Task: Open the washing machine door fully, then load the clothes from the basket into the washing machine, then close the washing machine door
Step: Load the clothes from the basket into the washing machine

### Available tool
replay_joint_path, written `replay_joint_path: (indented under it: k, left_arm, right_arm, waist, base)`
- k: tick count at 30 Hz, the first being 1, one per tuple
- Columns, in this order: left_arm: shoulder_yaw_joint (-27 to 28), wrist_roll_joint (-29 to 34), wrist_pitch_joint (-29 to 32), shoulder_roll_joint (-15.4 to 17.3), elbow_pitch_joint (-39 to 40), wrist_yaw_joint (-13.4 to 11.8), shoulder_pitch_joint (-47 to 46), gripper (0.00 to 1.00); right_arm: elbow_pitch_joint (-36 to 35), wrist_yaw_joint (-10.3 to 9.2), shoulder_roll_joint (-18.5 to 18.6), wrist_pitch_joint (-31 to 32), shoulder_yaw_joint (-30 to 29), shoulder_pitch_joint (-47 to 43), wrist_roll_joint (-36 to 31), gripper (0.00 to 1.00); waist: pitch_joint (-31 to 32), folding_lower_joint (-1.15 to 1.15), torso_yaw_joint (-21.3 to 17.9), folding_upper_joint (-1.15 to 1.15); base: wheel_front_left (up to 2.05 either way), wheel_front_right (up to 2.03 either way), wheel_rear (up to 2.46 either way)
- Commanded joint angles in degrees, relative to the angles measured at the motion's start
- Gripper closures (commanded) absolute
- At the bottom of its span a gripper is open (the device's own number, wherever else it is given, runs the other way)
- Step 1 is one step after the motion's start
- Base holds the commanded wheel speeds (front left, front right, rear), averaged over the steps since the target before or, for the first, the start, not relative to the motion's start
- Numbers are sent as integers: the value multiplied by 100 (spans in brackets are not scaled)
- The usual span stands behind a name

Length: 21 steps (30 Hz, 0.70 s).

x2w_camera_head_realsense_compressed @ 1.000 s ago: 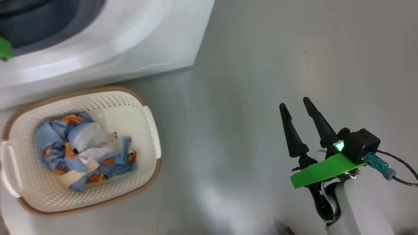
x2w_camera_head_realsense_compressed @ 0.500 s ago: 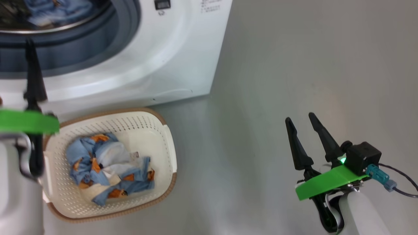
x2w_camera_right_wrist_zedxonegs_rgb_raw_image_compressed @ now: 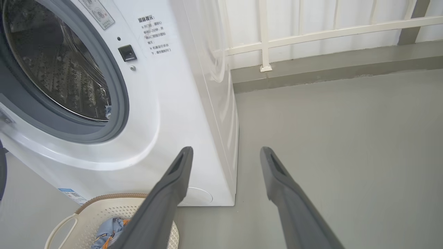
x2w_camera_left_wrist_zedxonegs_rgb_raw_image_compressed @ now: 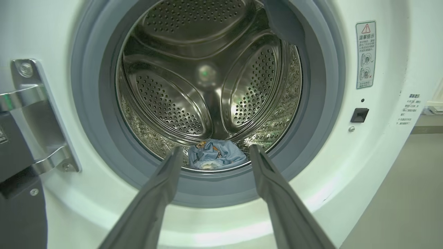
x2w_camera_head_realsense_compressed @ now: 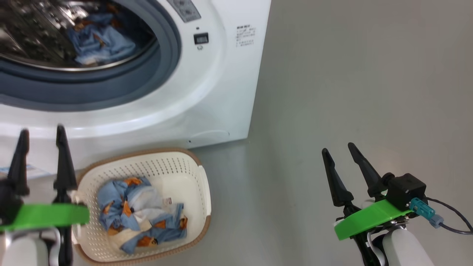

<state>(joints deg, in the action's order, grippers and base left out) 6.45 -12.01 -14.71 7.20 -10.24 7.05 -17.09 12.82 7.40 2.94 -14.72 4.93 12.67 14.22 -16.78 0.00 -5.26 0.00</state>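
So the washing machine point(x2w_camera_head_realsense_compressed: 207, 92) is sitting there with its porthole uncovered. The washing machine door point(x2w_camera_left_wrist_zedxonegs_rgb_raw_image_compressed: 17, 214) is swung out on a metal hinge point(x2w_camera_left_wrist_zedxonegs_rgb_raw_image_compressed: 41, 114) at 9 o'clock of the opening, and all I can make out of it is a dark edge. Inside the perforated steel drum point(x2w_camera_left_wrist_zedxonegs_rgb_raw_image_compressed: 207, 69) there's one garment point(x2w_camera_left_wrist_zedxonegs_rgb_raw_image_compressed: 216, 157), light blue with a bit of orange print, lying at 6 o'clock on the drum floor just behind the grey gasket point(x2w_camera_head_realsense_compressed: 111, 92). The little black latch socket point(x2w_camera_head_realsense_compressed: 201, 38) is at 3 o'clock of the opening, with a warning sticker point(x2w_camera_left_wrist_zedxonegs_rgb_raw_image_compressed: 365, 54) above it. The basket point(x2w_camera_head_realsense_compressed: 166, 166) is on the grey floor point(x2w_camera_head_realsense_compressed: 332, 74) at the machine's 6 o'clock, pretty much up against its front and just beside the round flap point(x2w_camera_head_realsense_compressed: 212, 135). The rest of the clothes point(x2w_camera_head_realsense_compressed: 140, 218) are bunched up in the bottom of it, blue and orange with some white. The left gripper point(x2w_camera_head_realsense_compressed: 41, 129) is at the basket's 9 o'clock, by its left end, with both fingers spread apart and nothing between them, pointing straight at the drum mouth. I can't tell if it touches the basket rim. The right gripper point(x2w_camera_head_realsense_compressed: 338, 147) is way off at the basket's 3 o'clock over bare floor, well apart from everything. Its claw is released too, empty, aimed past the machine's right corner toward a white railing point(x2w_camera_right_wrist_zedxonegs_rgb_raw_image_compressed: 311, 33) at the back
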Motion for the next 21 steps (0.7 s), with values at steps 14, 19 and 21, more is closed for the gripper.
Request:
replay_joint_path:
  k: [14, 19, 21]
  left_arm:
    - [580, 422, -29, -307, 802, -118, 1576, 0]
    - [573, 447, -29, -379, 905, -155, 1864, 0]
    - [571, 441, -29, -397, 951, -194, 1979, 0]
  right_arm:
    - [-243, 9, -6, -28, 100, -562, -153, 0]
    - [-283, 9, -6, -28, 63, -698, -214, 0]
    - [-293, 9, -6, -28, 60, -731, -230, 0]
  waist:
    - [980, 0, 106, 0]
    - [1124, 0, 185, 0]
    - [1155, 0, 206, 0]
  base:
    - [0, 0, 0]
    - [0, 0, 0]
    - [0, 0, 0]
